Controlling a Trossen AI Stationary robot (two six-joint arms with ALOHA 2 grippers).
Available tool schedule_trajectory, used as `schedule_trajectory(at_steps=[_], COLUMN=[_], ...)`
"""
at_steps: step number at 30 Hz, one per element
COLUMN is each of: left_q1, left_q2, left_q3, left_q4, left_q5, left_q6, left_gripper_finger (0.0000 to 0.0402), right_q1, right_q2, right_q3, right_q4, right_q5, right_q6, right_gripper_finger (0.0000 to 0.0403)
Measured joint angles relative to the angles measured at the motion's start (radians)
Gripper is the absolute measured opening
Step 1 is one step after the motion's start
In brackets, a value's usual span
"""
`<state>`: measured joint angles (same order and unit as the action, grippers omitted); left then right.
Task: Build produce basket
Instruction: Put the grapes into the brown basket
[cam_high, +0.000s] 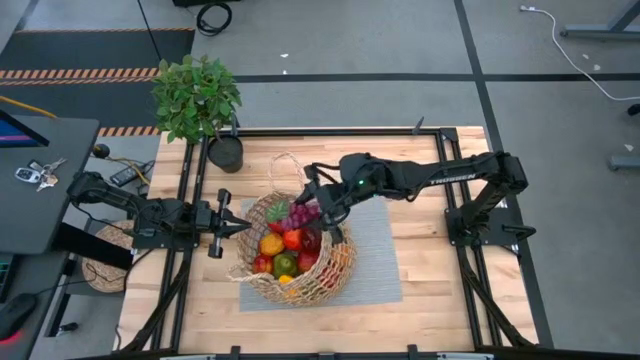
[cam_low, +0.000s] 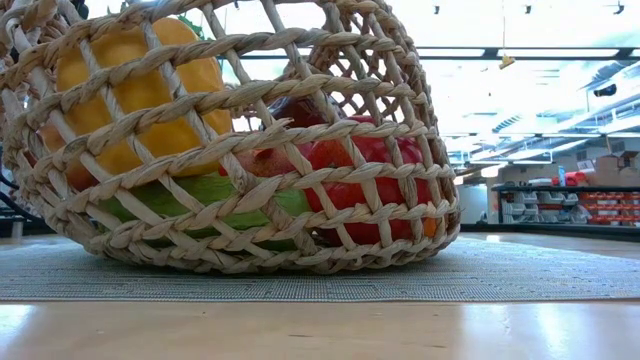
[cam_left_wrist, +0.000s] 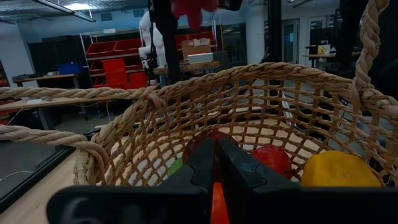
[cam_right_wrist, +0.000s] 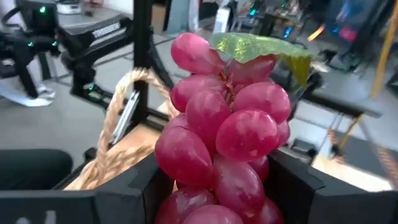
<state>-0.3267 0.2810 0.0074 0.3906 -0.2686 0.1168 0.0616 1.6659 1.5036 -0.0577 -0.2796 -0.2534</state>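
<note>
Right gripper (cam_high: 312, 212): jaws clamped on grape bunch (cam_right_wrist: 221, 134), one dark finger either side of it in right wrist view. Grapes red-purple w/ a green leaf (cam_right_wrist: 258, 46) on top. In high view the bunch (cam_high: 303, 212) hangs over far rim of basket, above the other produce. Right arm reaches in from counter's right side.

Left gripper (cam_high: 228, 228): jaws together, tips meeting in a point, nothing between them. Sits just beside basket's left rim, outside it, pointing at it. Left wrist view: closed fingers (cam_left_wrist: 214, 165) in front of the woven wall, looking into the basket.

Basket (cam_high: 335, 275): tan wicker, open weave, looped rope handle (cam_high: 285, 165) on far side. Stands on grey mat (cam_high: 375, 255), mid counter. Low view shows it tilted, resting on the mat.

Contents, high view: yellow piece (cam_high: 271, 245), red piece (cam_high: 293, 239), 2nd red piece (cam_high: 309, 243), green piece (cam_high: 285, 265), red piece at left (cam_high: 263, 264), small yellow-orange piece near front (cam_high: 288, 280). Low view thru weave: yellow pepper (cam_low: 140, 90), green item (cam_low: 205, 195), red item (cam_low: 375, 190).

Counter (cam_high: 430, 300): light wood, black frame.

Other: potted leafy plant (cam_high: 197, 95) in dark pot (cam_high: 226, 154), far-left corner. Flat woven disc (cam_high: 105, 255) off counter's left edge, under left arm. Keys (cam_high: 35, 173) on dark surface at far left.
</note>
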Motion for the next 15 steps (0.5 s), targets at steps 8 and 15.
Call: schedule_trajectory(at_steps=[8, 15], left_q1=[0.0, 0.0], left_q2=[0.0, 0.0], left_q3=[0.0, 0.0], left_q4=[-0.001, -0.001], left_q5=[0.0, 0.0], left_q6=[0.0, 0.0], left_gripper_finger=[0.0036, 0.0029], right_q1=[0.047, 0.092], right_q2=[0.036, 0.023], right_q3=[0.002, 0.086], right_q4=[-0.098, -0.251], right_q5=[-0.052, 0.021], right_q6=[-0.024, -0.072], right_gripper_finger=[0.0214, 0.0214])
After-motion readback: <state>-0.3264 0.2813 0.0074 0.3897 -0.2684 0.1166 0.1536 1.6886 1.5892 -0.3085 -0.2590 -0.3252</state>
